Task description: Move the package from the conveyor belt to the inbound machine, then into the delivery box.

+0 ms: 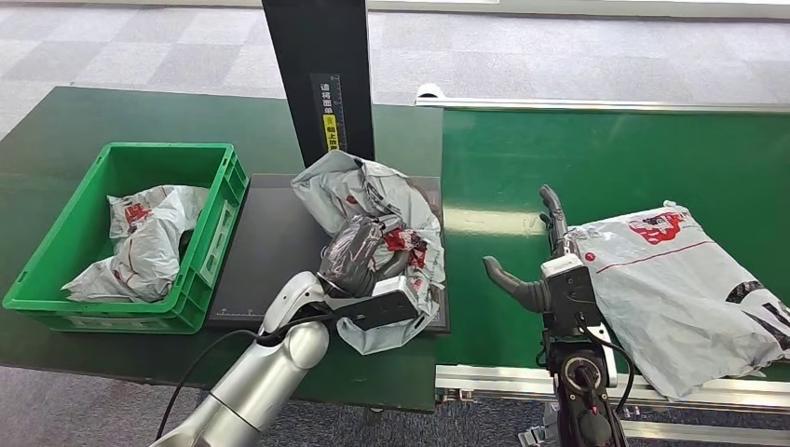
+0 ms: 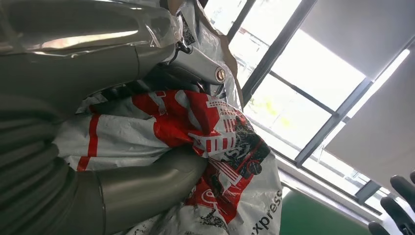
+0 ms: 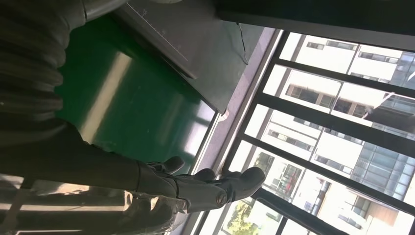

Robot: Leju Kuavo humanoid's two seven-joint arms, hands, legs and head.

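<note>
While the left hand [image 1: 359,270] clutches the package [image 1: 373,209] on the inbound machine [image 1: 270,242], its fingers wrapped in plastic, the next carry looks nine-o'clockward into the delivery box [image 1: 219,200]; the right hand [image 1: 545,247] hangs released.

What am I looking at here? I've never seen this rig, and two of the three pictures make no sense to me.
It is a humanoid robot sorting parcels. The wide picture is its own head view, looking down. Its left hand grips a crumpled grey package over the dark scanner platform of the inbound machine. The green delivery box already holds another bag. Its right hand is open over the green conveyor belt, beside a flat package. The other two pictures come from wrist cameras, turned on their side: the left one shows the gripped package close up, the right one the empty hand against windows.
</note>
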